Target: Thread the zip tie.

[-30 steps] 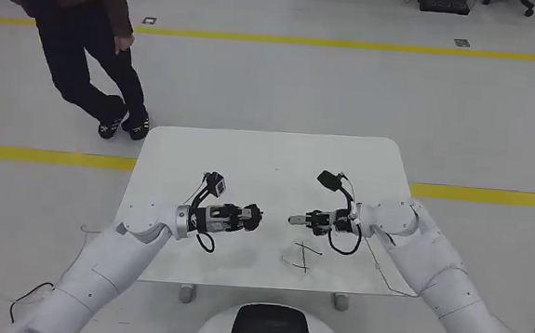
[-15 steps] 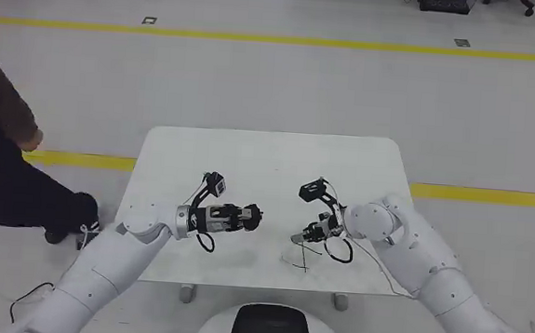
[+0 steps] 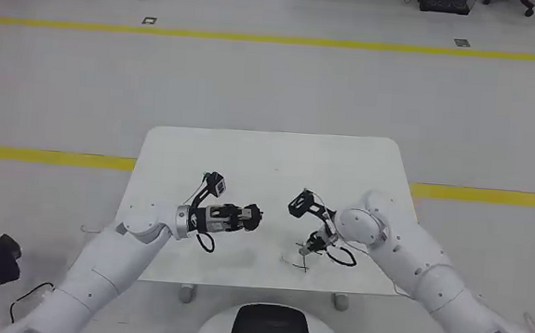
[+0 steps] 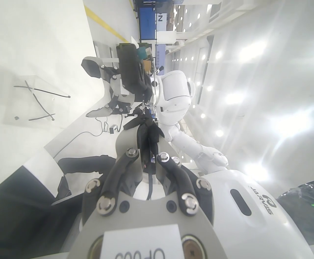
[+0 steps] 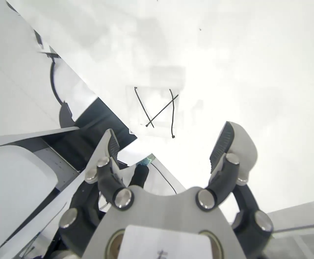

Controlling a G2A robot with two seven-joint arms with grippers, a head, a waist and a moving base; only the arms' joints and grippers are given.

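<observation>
- Three thin black zip ties (image 3: pixel 304 254) lie crossed on a clear sheet (image 5: pixel 162 125).
- The sheet is on the white table (image 3: pixel 250 156), at about 5 o'clock from its middle, near the front edge.
- The right gripper (image 5: pixel 169 130) hangs just over the ties, jaws wide open and holding nothing.
- The left gripper (image 3: pixel 253 217) is near the table's middle, at 10 o'clock from the ties. Its jaws are closed. I cannot tell if they pinch anything.
</observation>
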